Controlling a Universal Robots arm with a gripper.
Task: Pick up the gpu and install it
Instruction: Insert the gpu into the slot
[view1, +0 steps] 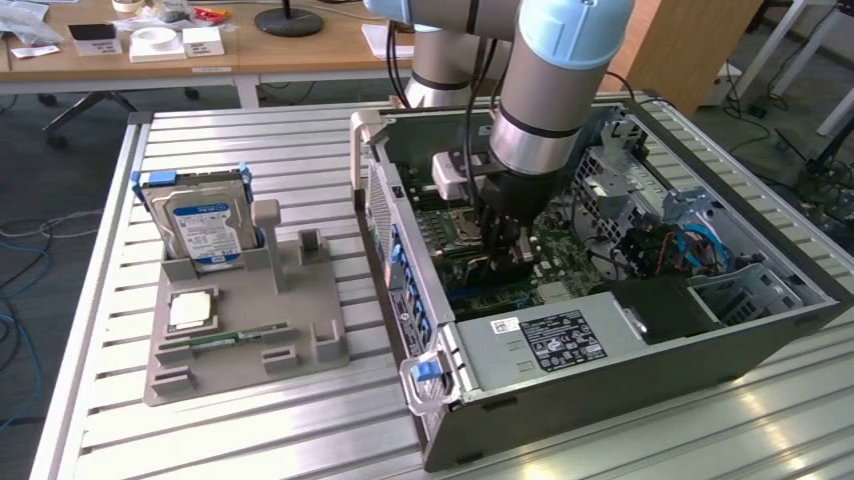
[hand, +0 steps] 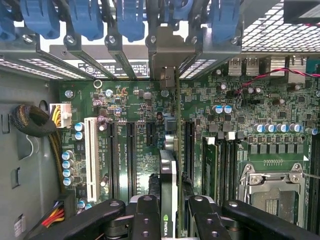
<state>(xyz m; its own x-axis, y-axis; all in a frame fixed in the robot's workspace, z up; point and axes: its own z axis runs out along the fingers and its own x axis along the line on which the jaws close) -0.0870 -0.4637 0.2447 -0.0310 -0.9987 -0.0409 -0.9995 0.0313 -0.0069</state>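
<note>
I have the gpu (hand: 170, 185) down inside the case (view1: 641, 370)
gripper (hand: 172, 212) pinching it edge-on over the motherboard (hand: 140, 130); bracket toward the rear slots

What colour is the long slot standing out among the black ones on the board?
White slot, seen best in the wrist view.

In the exterior view the hand (view1: 505, 262) reaches down inside the computer case (view1: 641, 370), and its fingertips show below the arm's wrist, with the gpu between them. In the wrist view the gpu (hand: 170, 185) stands edge-on between the two black fingers (hand: 146, 215), so its face cannot be seen and its lower part is cut off by the picture's edge; whether its connector has entered the slot on the motherboard (hand: 140, 130) beneath cannot be told. The label on the power supply (view1: 567, 340) near the case's rear is too small to read.
</note>
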